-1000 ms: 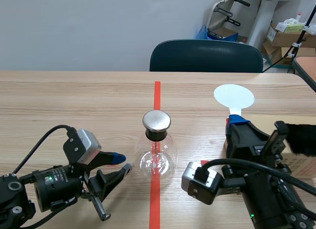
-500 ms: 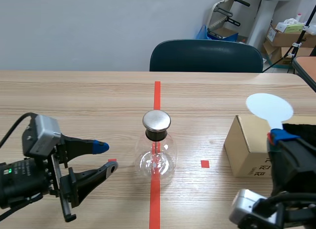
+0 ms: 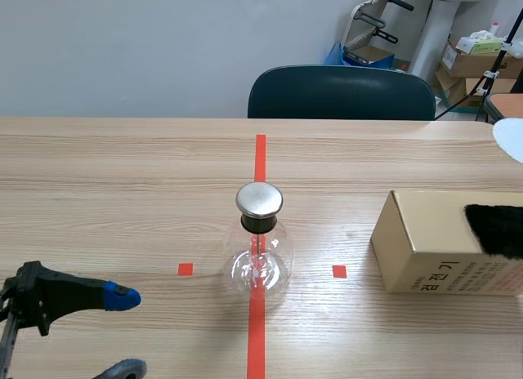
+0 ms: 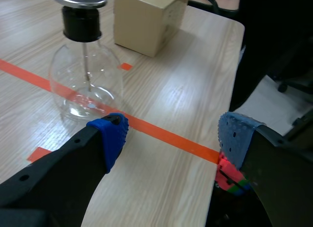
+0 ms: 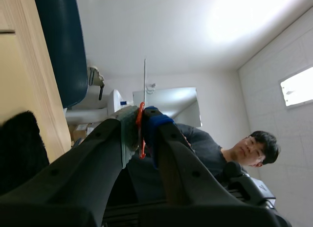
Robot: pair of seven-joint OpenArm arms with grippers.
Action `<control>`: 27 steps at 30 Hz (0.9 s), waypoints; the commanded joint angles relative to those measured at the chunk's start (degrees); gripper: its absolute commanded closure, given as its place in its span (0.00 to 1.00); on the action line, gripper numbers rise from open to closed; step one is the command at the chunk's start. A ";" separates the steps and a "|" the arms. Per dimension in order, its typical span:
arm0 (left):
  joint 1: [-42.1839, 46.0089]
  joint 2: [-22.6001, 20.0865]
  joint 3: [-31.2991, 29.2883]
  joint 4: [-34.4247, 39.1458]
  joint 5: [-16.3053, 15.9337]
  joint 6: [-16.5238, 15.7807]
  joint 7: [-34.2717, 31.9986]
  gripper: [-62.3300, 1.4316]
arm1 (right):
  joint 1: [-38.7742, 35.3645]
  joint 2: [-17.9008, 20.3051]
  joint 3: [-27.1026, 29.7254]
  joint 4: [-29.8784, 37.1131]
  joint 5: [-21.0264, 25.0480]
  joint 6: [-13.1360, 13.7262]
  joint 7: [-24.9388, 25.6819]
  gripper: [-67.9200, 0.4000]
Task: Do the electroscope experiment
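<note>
The electroscope, a clear glass flask (image 3: 260, 260) with a round metal cap (image 3: 259, 199), stands on the red centre tape. My left gripper (image 3: 124, 333) is raised at the near left, open and empty, well short of the flask. In the left wrist view the flask (image 4: 85, 75) stands ahead of the blue fingertips (image 4: 113, 135). My right gripper (image 5: 141, 120) is shut on the red handle of a thin white disc paddle (image 5: 145, 75), seen edge-on. Only a sliver of the white disc (image 3: 511, 139) shows at the scene's right edge.
A cardboard box (image 3: 429, 252) lies right of the flask with a black fur cloth (image 3: 497, 229) on it. A dark chair (image 3: 341, 93) stands behind the table. A person (image 5: 215, 148) appears in the right wrist view. The table's near edge (image 4: 234, 56) is close to the left gripper.
Both arms have drawn back from the flask. The left gripper rose to the near left corner. The right arm carried the white disc off to the right, uncovering the box.
</note>
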 commanded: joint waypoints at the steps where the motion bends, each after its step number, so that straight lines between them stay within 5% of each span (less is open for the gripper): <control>1: 0.63 -1.44 -0.15 1.99 -1.18 -0.15 -1.40 0.32 | 2.01 -0.68 1.14 -2.40 1.40 -3.30 2.25 0.98; 10: 3.96 -9.29 -0.15 7.69 -3.61 -0.15 -6.29 0.33 | 9.31 -1.77 6.23 -14.45 1.31 -3.30 9.57 0.98; 19: 5.14 -11.10 -0.15 8.83 -3.37 -0.13 -6.36 0.33 | 13.88 -1.77 8.50 -24.35 -4.70 -3.30 8.68 0.98; 27: 5.11 -11.10 -0.15 8.92 -3.32 -0.13 -6.38 0.33 | 14.64 -1.79 8.50 -28.39 -11.45 -3.30 2.38 0.98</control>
